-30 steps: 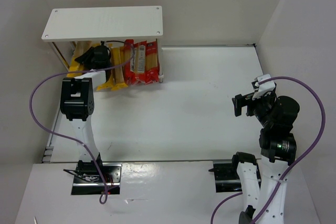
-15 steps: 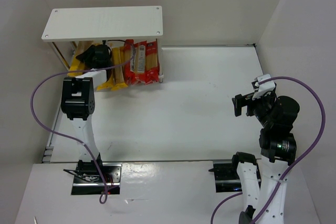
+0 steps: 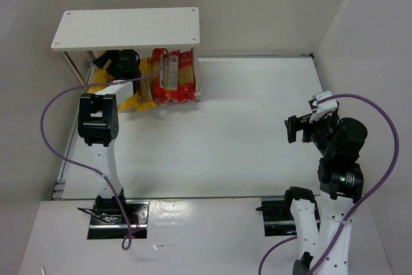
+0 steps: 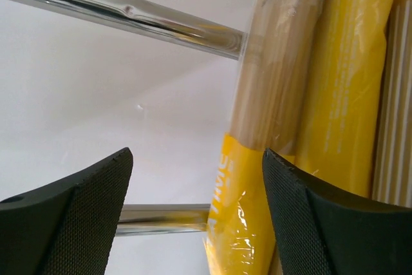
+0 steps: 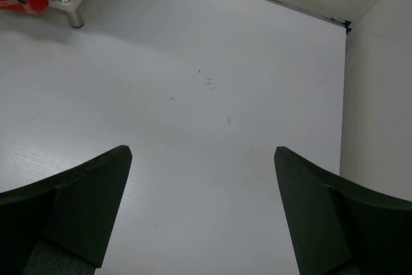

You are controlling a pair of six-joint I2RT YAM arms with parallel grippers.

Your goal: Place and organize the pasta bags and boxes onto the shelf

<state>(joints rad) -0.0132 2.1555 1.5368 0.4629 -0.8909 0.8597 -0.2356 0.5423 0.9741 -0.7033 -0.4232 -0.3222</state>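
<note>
Every visible spaghetti pack (image 3: 172, 79) already sits in the shelf (image 3: 125, 28), so the task looks nearly done; left gripper (image 4: 196, 159) and right gripper (image 5: 203, 156) both gape empty.

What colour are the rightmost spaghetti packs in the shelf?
The spaghetti packs are red, seen best in the top external view.

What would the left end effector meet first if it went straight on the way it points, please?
Probably the yellow spaghetti pack, lying just ahead of one finger of the left end effector; depth is unclear.
</note>
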